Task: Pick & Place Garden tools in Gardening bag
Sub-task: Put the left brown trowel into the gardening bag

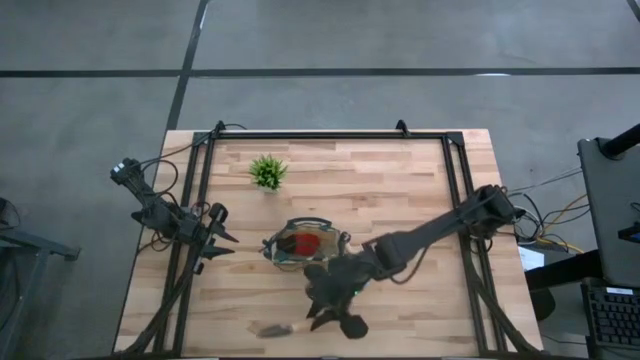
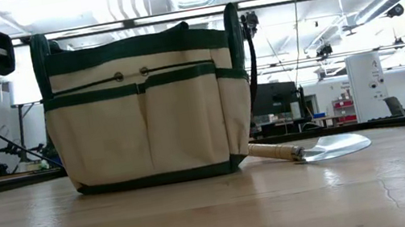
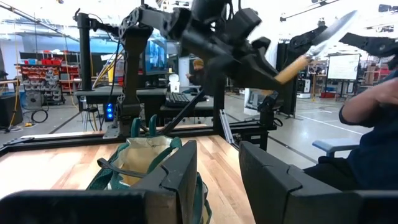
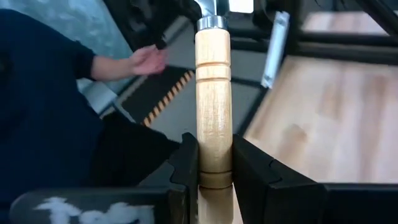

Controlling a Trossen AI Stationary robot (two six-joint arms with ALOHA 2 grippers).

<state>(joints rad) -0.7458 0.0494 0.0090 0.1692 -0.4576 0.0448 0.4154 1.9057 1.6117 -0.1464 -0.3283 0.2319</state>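
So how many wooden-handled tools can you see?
2: a trowel lies on the table beside the bag; another tool is clamped in the right gripper. Others may be hidden inside the bag.

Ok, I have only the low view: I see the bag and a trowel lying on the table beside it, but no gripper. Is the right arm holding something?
Observer: Yes. The right gripper is shut on a wooden-handled tool; its wrist view shows the handle between the fingers.
Operator: Is it above the bag opening?
Observer: No. In the high view, that arm's end is beside the gardening bag, on the side where the trowel lies.
Operator: And the left arm?
Observer: The left gripper is open, to the left of the bag and apart from it.
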